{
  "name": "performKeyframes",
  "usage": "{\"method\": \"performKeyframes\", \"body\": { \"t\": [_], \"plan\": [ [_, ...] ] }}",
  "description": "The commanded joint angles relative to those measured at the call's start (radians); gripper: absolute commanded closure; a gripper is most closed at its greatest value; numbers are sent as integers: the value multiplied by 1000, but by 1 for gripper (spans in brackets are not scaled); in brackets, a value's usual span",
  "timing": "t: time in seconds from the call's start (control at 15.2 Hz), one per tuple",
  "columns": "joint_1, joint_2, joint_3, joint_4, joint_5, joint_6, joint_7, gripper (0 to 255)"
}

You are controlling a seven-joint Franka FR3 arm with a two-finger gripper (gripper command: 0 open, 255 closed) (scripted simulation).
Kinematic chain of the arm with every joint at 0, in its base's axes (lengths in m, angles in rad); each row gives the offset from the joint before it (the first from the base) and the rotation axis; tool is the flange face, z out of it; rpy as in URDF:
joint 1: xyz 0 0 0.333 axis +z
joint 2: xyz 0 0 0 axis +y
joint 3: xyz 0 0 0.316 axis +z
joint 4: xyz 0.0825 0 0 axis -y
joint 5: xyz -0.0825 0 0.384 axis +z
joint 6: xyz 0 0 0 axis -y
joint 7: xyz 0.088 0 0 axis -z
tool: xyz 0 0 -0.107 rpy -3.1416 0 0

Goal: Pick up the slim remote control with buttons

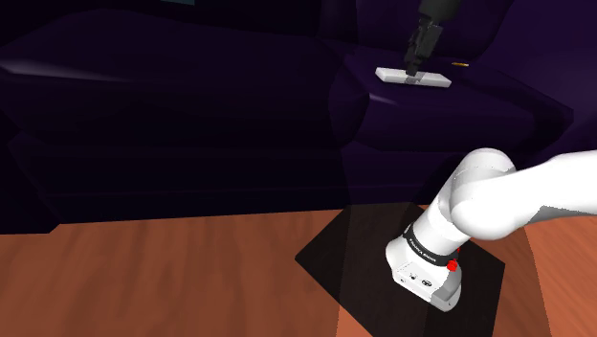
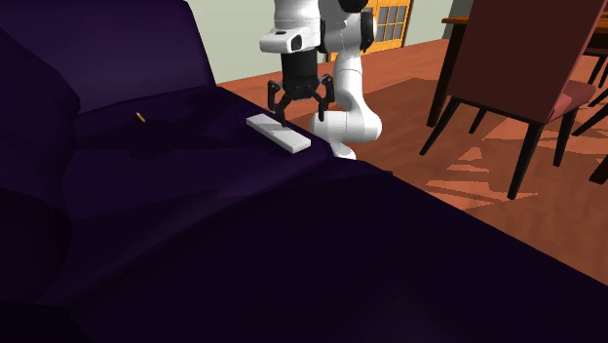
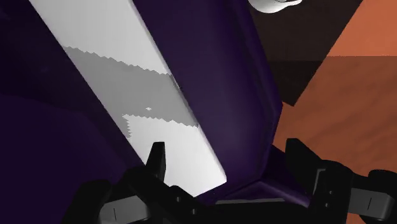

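Slim white bar-shaped remote control [image 1: 436, 80] lies flat on the dark purple sofa [image 1: 191, 124], upper right of the shoulder view. Black two-finger hand [image 1: 416, 75] hovers over it, fingers apart. Probably light, stiff and slick; best pinched across its narrow middle.

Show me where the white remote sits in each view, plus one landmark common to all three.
Shoulder view: remote at upper right, on the dark purple sofa.
Second exterior view: remote left of centre in the upper half, near the sofa's edge.
Wrist view: remote is a pale strip stretching away from the gripper.
Shared landmark: the open black gripper, directly over the remote.
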Motion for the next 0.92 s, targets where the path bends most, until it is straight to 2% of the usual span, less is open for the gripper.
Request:
{"method": "performKeyframes", "body": {
  "t": [0.0,0.13,0.66,0.79,0.86],
  "plan": [
    [32,17,-68,35,-62,-20,-169,0],
    [70,41,-126,81,-115,-39,-321,0],
    [62,8,-149,-38,-139,48,-322,0],
    [62,8,-149,-38,-139,48,-322,0],
    [62,7,-147,-38,-138,47,-320,255]
  ]
}}
